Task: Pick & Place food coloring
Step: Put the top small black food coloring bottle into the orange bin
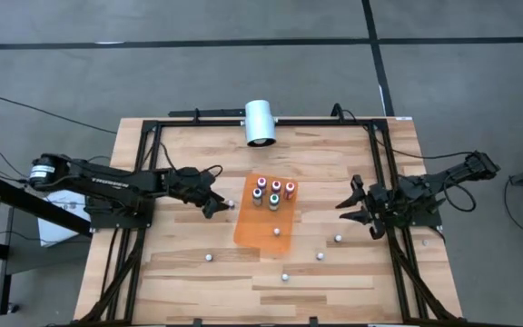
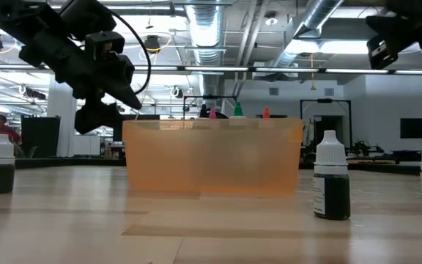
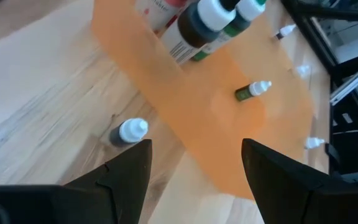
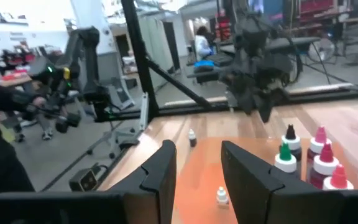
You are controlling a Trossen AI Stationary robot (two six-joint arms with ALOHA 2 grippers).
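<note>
Several tiny food coloring bottles with red, pink, green and dark tops stand in a cluster [image 1: 273, 192] on the far part of an orange translucent tray [image 1: 260, 238]. One green bottle [image 3: 252, 91] stands upright on the tray. Other white-capped bottles stand loose on the table, one [image 1: 231, 203] just right of my left gripper [image 1: 214, 202]; it also shows in the left wrist view [image 3: 129, 132]. My left gripper [image 3: 194, 163] is open and empty at the tray's left edge. My right gripper [image 1: 352, 207] is open and empty right of the tray, clear of the table.
A big white cylinder [image 1: 261, 123] lies at the table's far edge. Loose bottles stand near the near edge [image 1: 209, 257], [image 1: 285, 277], [image 1: 319, 257] and toward the right [image 1: 338, 239]. A black frame [image 1: 384, 163] runs along the table's sides. A person shows in the room behind [image 2: 2, 128].
</note>
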